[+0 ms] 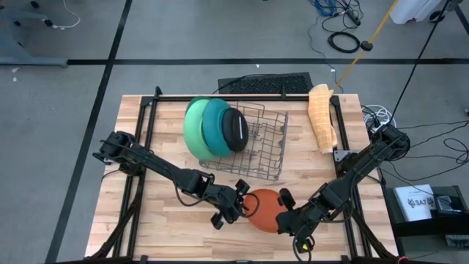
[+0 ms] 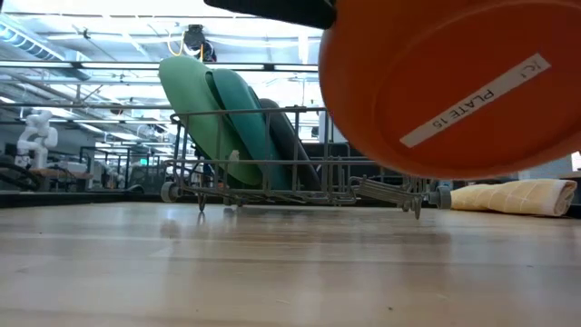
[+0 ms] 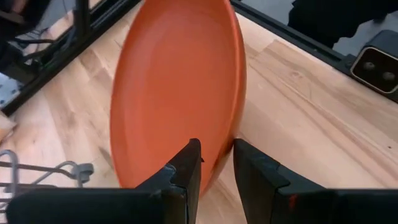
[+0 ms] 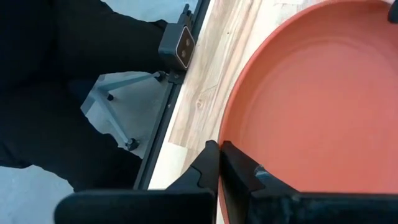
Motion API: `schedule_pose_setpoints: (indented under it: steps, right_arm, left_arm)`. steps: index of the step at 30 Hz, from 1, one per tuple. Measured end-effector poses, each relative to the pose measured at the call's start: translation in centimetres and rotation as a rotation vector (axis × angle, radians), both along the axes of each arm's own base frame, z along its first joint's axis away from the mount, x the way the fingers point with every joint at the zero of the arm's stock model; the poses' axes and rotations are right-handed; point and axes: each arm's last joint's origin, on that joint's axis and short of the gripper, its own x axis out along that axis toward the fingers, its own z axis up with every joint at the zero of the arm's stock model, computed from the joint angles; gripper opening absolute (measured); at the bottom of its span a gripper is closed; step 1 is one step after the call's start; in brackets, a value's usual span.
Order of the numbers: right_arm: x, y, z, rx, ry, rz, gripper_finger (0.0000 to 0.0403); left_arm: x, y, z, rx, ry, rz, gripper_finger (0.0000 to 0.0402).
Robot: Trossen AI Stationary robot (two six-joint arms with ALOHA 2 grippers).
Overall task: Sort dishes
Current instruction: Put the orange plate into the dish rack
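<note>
Both grippers were at the rim of the orange plate [image 1: 265, 209], the left gripper [image 3: 216, 163] still part open around one edge and the right gripper [image 4: 219, 155] closed on the opposite edge, with its fingers pinched thin around the lip. The plate hung above the wooden table [image 1: 161, 220], near its front edge and between the two arms; in the low view it floated clear of the boards, tilted, with a white label reading "PLATE" on its underside. I judged it as stiff, rather light and smooth, so the rim was the only good place to hold, and a glossy lip could slip if one side let go suddenly. Behind it the wire rack [image 1: 256, 143] already held the light-green plate [image 1: 192, 128], the teal plate [image 1: 216, 125] and a black dish [image 1: 234, 130], standing on edge. Only the low view showed the label and the gap under the plate; only the wrist views showed how each pair of fingers sat on the rim. A folded cloth [image 1: 321, 117] lay beside the rack.
</note>
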Motion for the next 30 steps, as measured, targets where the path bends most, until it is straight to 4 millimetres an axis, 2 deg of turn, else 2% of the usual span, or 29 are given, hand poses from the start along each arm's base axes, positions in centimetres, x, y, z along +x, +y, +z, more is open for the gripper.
schedule_pose_setpoints:
  steps: [11, 13, 17, 21, 25, 30]
  right_arm:
    - [0.6, -0.5, 0.2, -0.014, -0.043, 0.016, 0.0]
    - [0.7, -0.5, 0.2, -0.016, -0.042, 0.019, 0.0]
    - [0.7, -0.6, 0.2, -0.023, -0.045, 0.013, 0.0]
    - [0.7, -0.5, 0.3, 0.01, -0.036, -0.018, 0.0008]
    - [0.8, -0.4, 2.0, 0.04, -0.058, -0.026, 0.0036]
    - [0.8, -0.5, 5.7, 0.034, -0.14, 0.001, 0.0083]
  left_arm:
    - [0.3, -0.2, -1.0, -0.007, 0.03, -0.028, 0.009]
    - [0.3, -0.2, -1.0, 0.015, 0.026, -0.018, 0.0076]
    - [0.1, -0.4, -1.1, 0.019, 0.034, -0.069, 0.0018]
    - [-0.1, -0.8, -0.2, 0.02, 0.063, -0.125, 0.0007]
    - [-0.2, -1.6, 1.7, 0.038, 0.082, -0.151, 0.0004]
    - [-0.4, -1.6, 4.2, 0.046, 0.134, -0.164, 0.0002]
